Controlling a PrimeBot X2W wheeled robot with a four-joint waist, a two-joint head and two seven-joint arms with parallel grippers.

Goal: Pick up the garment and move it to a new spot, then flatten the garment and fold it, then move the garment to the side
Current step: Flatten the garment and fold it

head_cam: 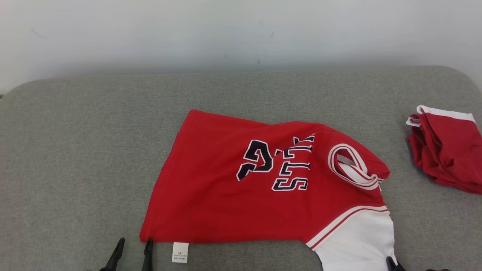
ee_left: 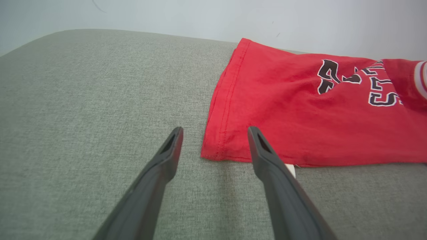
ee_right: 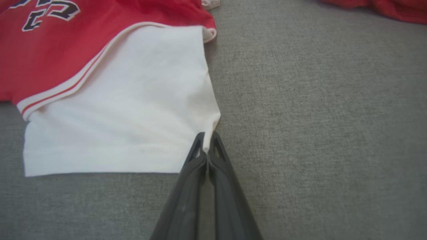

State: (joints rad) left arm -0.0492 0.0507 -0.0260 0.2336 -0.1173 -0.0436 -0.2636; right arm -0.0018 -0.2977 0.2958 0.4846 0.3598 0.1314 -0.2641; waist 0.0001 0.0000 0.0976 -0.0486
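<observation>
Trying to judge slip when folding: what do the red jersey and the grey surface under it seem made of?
Red jersey: soft matte knit, probably cotton; it drapes, creases, has stitched hems. Grey surface: coarse woven upholstery cloth, matte; visible heathered weave.

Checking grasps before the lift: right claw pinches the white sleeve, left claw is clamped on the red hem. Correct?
No: the left wrist view shows the left claw open, straddling the red hem's corner, not clamped. The right claw does pinch the white sleeve.

Grey fabric-covered worktop [head_cam: 75, 150], far corners rounded. On it: red jersey [head_cam: 233, 188] spread out, white sleeve at near edge; second red garment [head_cam: 448, 150], bunched, well right of jersey.
</observation>
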